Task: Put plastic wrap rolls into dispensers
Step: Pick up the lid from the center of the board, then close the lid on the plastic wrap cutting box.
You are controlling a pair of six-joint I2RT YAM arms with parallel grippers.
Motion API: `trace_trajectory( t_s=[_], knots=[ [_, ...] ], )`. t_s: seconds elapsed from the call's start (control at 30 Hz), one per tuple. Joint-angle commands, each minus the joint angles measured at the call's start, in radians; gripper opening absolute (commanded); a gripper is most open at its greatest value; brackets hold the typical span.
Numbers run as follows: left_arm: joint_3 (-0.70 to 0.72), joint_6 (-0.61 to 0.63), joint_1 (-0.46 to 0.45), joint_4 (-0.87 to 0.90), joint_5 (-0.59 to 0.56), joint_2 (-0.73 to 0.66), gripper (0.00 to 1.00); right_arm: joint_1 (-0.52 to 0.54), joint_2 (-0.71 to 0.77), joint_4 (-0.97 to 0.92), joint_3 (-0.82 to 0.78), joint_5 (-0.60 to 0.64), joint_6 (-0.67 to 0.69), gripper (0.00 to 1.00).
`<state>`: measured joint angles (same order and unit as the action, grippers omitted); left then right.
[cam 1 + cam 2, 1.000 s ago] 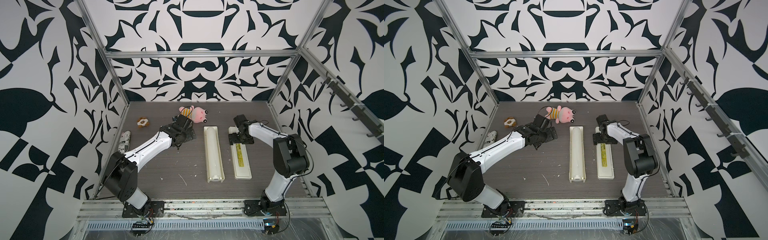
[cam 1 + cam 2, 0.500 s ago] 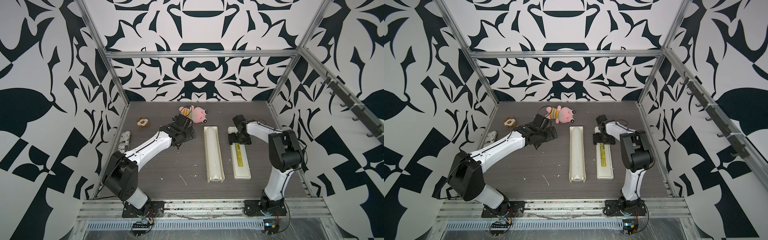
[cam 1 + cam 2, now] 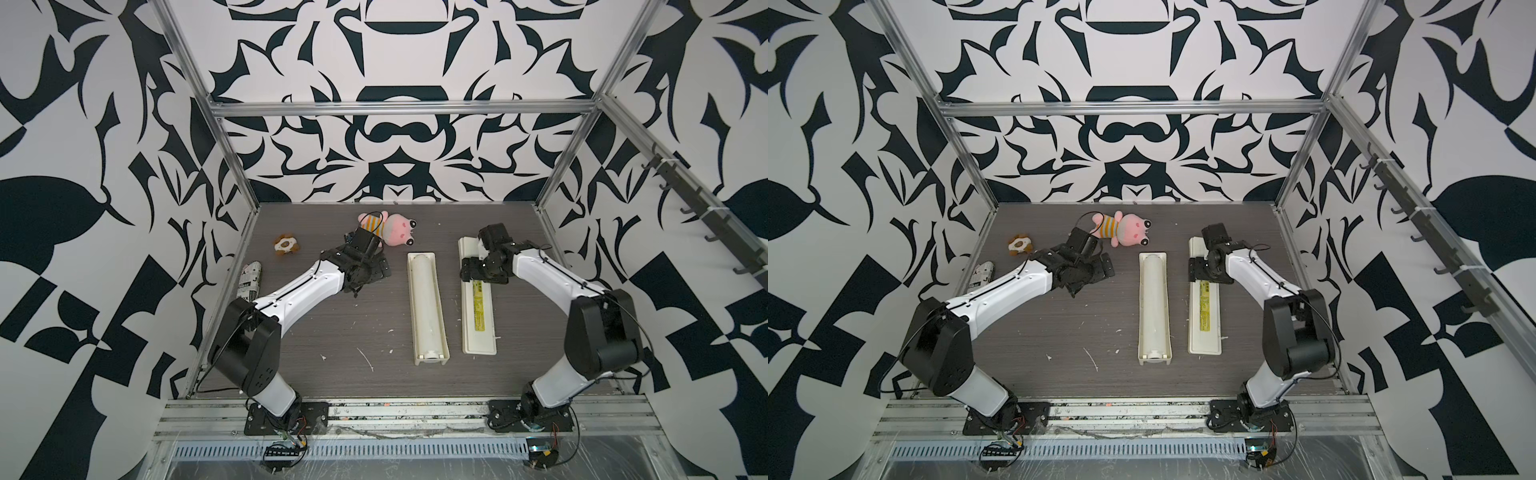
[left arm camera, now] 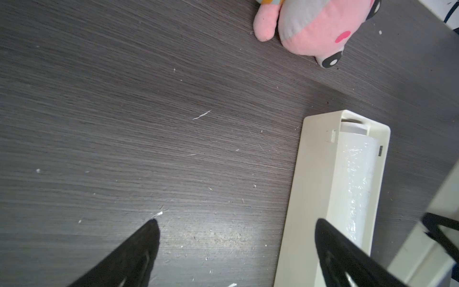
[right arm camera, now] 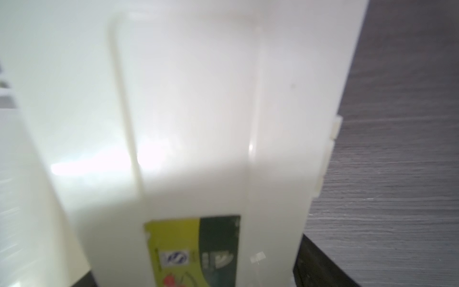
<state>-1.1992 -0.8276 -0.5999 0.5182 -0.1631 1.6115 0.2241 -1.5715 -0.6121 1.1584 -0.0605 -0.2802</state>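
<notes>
The cream dispenser (image 3: pixel 431 358) lies open on the table, and the glossy white plastic wrap roll (image 3: pixel 424 299) (image 3: pixel 1153 299) rests in its trough. The left wrist view shows the roll (image 4: pixel 357 179) inside the trough wall (image 4: pixel 313 174). The lid (image 3: pixel 480 316) (image 3: pixel 1204 316) with its yellow label is to the right, its far end lifted off the table. My right gripper (image 3: pixel 474 271) (image 3: pixel 1202 270) (image 5: pixel 193 273) straddles the lid (image 5: pixel 188 99) near its far end, a finger against each long edge. My left gripper (image 3: pixel 374 272) (image 4: pixel 237 223) hangs open over bare table left of the trough.
A pink plush (image 3: pixel 392 228) lies at the back, just beyond my left gripper. A small brown toy (image 3: pixel 286 245) and a newsprint-patterned bundle (image 3: pixel 250 278) sit by the left wall. Metal frame posts and patterned walls close in the table.
My right gripper's jaws have drawn in onto the lid's edges, and that arm's elbow has shifted. The left arm has barely moved.
</notes>
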Motion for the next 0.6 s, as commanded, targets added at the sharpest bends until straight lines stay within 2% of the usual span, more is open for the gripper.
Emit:
trace_trajectory(
  t_s=[0.0, 0.13, 0.3, 0.47, 0.57],
  knots=[
    [0.016, 0.024, 0.007, -0.022, 0.041, 0.036, 0.99, 0.0, 0.071, -0.047, 0.008, -0.161, 0.012, 0.85],
    [0.042, 0.02, 0.008, -0.058, 0.063, 0.036, 0.99, 0.017, 0.115, -0.056, -0.002, -0.304, -0.035, 0.83],
    [0.07, 0.024, 0.008, -0.077, 0.073, 0.027, 0.99, 0.045, 0.178, -0.029, -0.036, -0.381, -0.044, 0.83],
    [0.09, 0.027, 0.009, -0.092, 0.08, 0.015, 0.99, 0.098, 0.173, -0.039, 0.015, -0.399, -0.101, 0.82],
    [0.103, 0.024, 0.009, -0.1, 0.081, 0.007, 0.99, 0.156, 0.114, -0.089, 0.085, -0.295, -0.141, 0.83]
  ],
)
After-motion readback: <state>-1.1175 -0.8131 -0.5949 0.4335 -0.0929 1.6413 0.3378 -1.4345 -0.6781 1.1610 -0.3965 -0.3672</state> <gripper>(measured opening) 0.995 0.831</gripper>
